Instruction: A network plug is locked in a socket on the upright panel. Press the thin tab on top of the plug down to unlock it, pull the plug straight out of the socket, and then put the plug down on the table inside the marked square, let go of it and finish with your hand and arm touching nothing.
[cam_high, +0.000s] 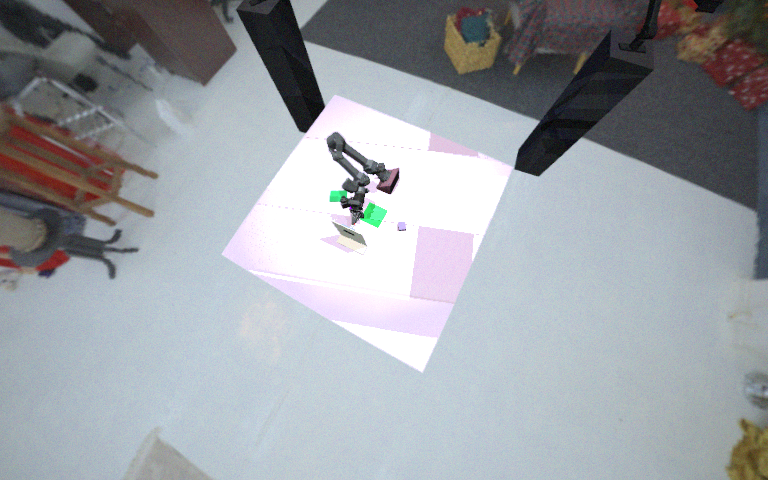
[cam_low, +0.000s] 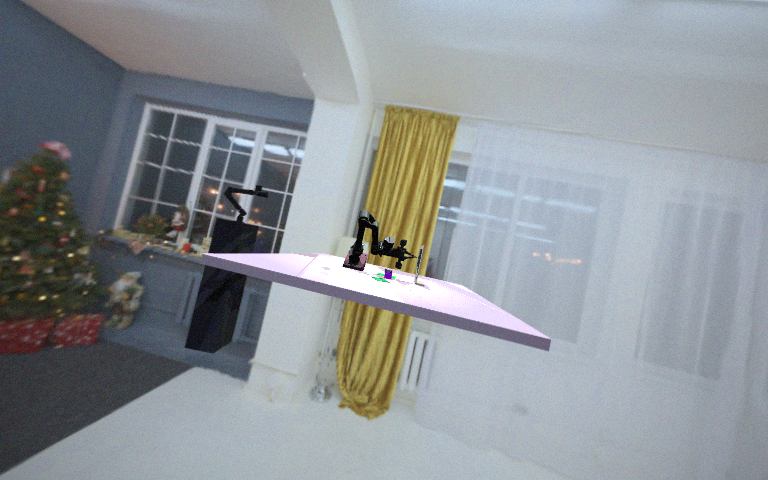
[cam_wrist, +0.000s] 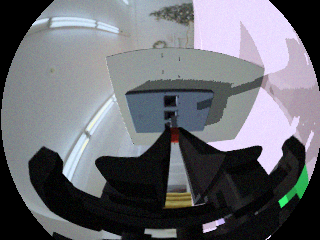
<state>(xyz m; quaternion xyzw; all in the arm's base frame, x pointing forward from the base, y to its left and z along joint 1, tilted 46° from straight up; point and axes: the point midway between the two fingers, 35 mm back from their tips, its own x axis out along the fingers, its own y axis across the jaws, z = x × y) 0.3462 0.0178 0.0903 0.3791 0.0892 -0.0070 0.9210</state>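
My gripper (cam_high: 354, 221) (cam_low: 415, 259) (cam_wrist: 173, 131) is shut on the red plug (cam_wrist: 174, 135), in front of the upright grey panel (cam_high: 357, 236) (cam_low: 419, 266) (cam_wrist: 140, 70). The panel carries a blue socket block (cam_wrist: 145, 112) with two dark openings, one above the other. The plug's small grey nose (cam_wrist: 174, 121) shows just below the lower opening (cam_wrist: 169, 115) and appears clear of it; the fingers hide most of the plug. A green square (cam_high: 374, 215) lies on the table beside the gripper, and a smaller green patch (cam_high: 338, 195) on the arm's other side. Which is the marked square I cannot tell.
A small purple cube (cam_high: 401, 226) stands on the table (cam_high: 317, 260) (cam_low: 481, 316) beyond the green square. The arm's dark red base (cam_high: 388, 180) (cam_low: 355, 259) is behind the gripper. Two tall black pedestals (cam_high: 288, 73) (cam_high: 572, 107) stand past the table's edge.
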